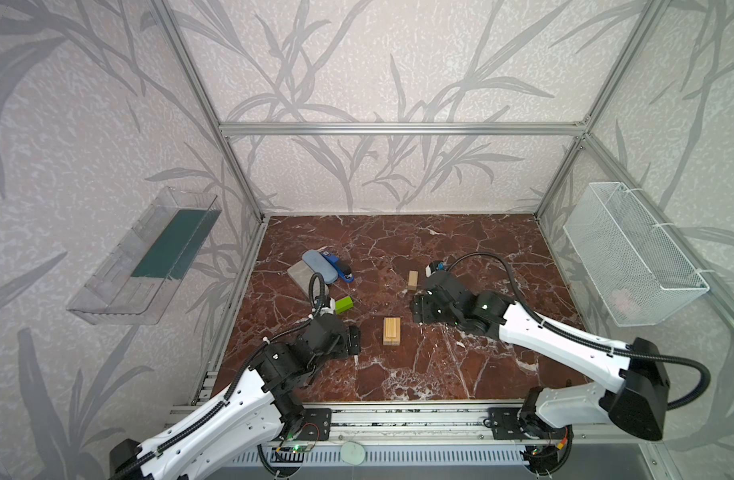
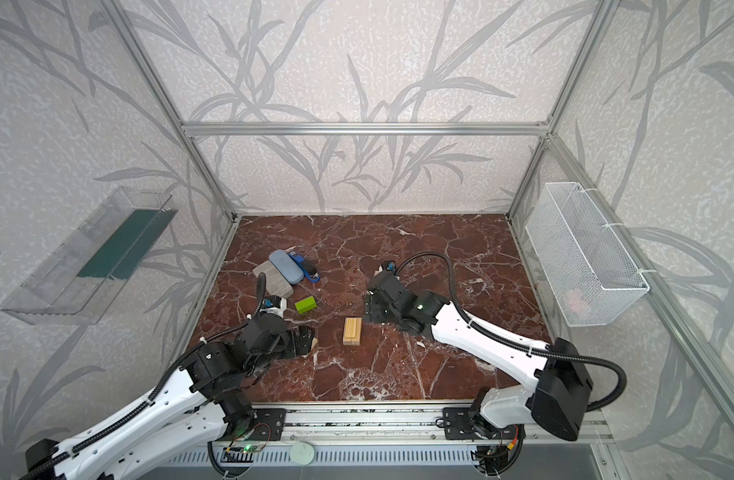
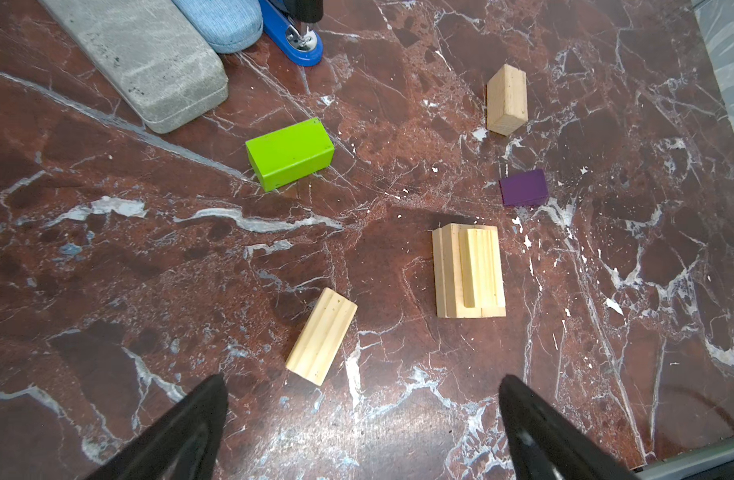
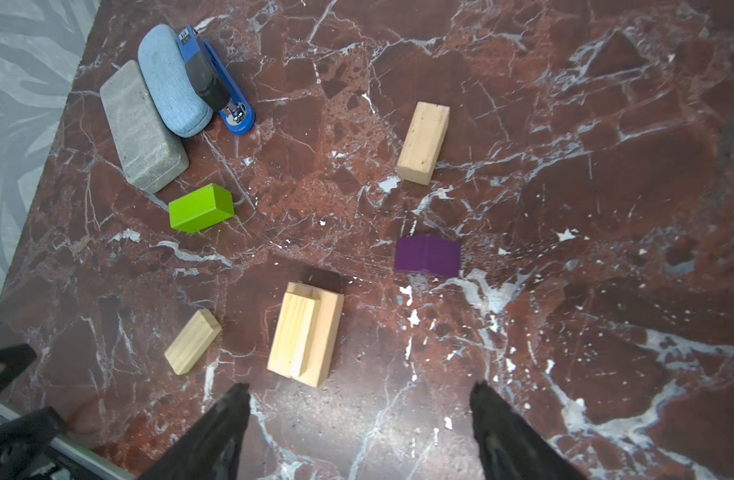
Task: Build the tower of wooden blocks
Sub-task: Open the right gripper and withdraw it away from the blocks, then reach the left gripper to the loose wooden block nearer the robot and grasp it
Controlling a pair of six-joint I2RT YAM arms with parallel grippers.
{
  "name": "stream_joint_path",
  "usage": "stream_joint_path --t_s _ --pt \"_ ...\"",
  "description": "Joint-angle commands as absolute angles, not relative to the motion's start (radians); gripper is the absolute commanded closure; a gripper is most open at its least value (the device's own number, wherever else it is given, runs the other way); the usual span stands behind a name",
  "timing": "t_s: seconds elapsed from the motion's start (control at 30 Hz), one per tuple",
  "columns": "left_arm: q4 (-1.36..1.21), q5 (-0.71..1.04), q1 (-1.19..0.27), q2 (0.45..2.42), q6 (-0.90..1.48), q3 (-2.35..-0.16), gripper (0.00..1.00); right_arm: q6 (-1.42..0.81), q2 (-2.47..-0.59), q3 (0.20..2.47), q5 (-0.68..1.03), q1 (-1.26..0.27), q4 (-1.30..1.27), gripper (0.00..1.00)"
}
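Left wrist view gives us the best look at the tower (image 3: 469, 270). It's just pale bricks lying flat so far, and the top brick runs the same way as the ones under it, not crosswise. In both top views the tower (image 1: 391, 331) (image 2: 352, 331) sits mid-worktop (image 1: 461, 370) between the arms, long axis pointing front to back.

The left jaws are spread wide with nothing in them. The near brick (image 3: 321, 336) lies just ahead of them, on a diagonal and apart from the tower. The right jaws are also well apart and empty, hanging over the worktop beside the tower.

The purple block (image 4: 427, 254) lies flat between the tower and the far brick (image 4: 423, 143), touching neither. The far brick points roughly front to back too. The green brick (image 1: 343, 304) sits off to the tower's left, long axis mostly across and a bit skewed, near the grey case (image 4: 143, 126). That case lies snug against the blue case (image 4: 172, 81), with the stapler (image 4: 217, 83) alongside.
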State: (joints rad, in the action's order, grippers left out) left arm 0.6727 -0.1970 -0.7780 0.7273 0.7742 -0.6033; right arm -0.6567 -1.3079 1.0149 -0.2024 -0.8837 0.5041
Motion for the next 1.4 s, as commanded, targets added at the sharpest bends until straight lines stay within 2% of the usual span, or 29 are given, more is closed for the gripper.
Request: stream_joint_path --t_s 0.0,0.23,0.47,0.67,0.8,1.03,1.37 --pt "0.613 -0.127 -0.747 0.772 0.706 -0.594 0.01 -0.487 -1.224 0.912 -0.118 -0.848 0.400 0.13" --pt "0.550 0.011 -0.618 0.907 0.641 -0.590 0.02 -0.318 -1.106 0.681 0.093 -0.799 0.131 0.06" --pt "0.458 0.038 -0.581 0.977 0.610 -0.549 0.02 -0.231 -1.169 0.575 0.211 -0.799 -0.086 0.01" --pt "0.393 0.070 -0.565 1.054 0.607 -0.545 0.03 -0.174 -1.185 0.494 0.198 -0.800 -0.220 0.01" --pt "0.407 0.059 -0.564 1.115 0.588 -0.572 0.07 -0.172 -1.167 0.440 0.185 -0.799 -0.301 0.01" --pt "0.454 0.060 -0.565 1.170 0.620 -0.584 0.18 -0.173 -1.168 0.449 0.167 -0.799 -0.302 0.01" --pt "0.488 0.080 -0.575 1.195 0.650 -0.589 0.25 -0.187 -1.151 0.451 0.145 -0.799 -0.285 0.01"
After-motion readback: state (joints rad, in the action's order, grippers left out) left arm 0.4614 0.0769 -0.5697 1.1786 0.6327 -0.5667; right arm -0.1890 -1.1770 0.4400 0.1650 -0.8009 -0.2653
